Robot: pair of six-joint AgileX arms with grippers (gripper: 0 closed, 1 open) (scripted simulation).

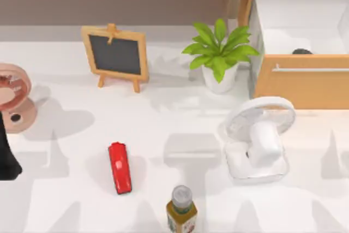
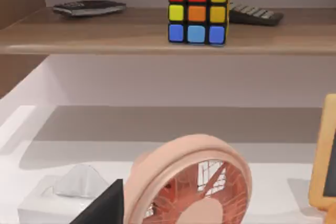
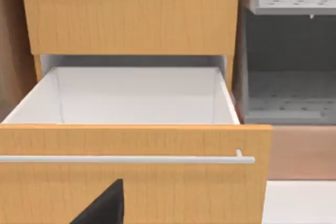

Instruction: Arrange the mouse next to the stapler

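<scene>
The red stapler (image 1: 120, 167) lies on the white table, left of centre towards the front. The mouse (image 1: 301, 52) is a dark rounded shape inside the open drawer (image 1: 301, 80) at the back right, mostly hidden behind the drawer front. My left arm (image 1: 6, 156) is parked at the table's left edge, well left of the stapler. A black part of the left gripper (image 2: 102, 208) points towards a pink fan. A black part of the right gripper (image 3: 102, 208) faces the wooden drawer front (image 3: 131, 177), whose white inside hides the mouse.
A white fan (image 1: 259, 137) lies right of centre, a green-labelled bottle (image 1: 181, 211) stands at the front, and a potted plant (image 1: 220, 53) and small chalkboard (image 1: 115, 55) stand behind. The pink fan (image 1: 13, 96) is at the left, a Rubik's cube (image 2: 198, 10) on the shelf.
</scene>
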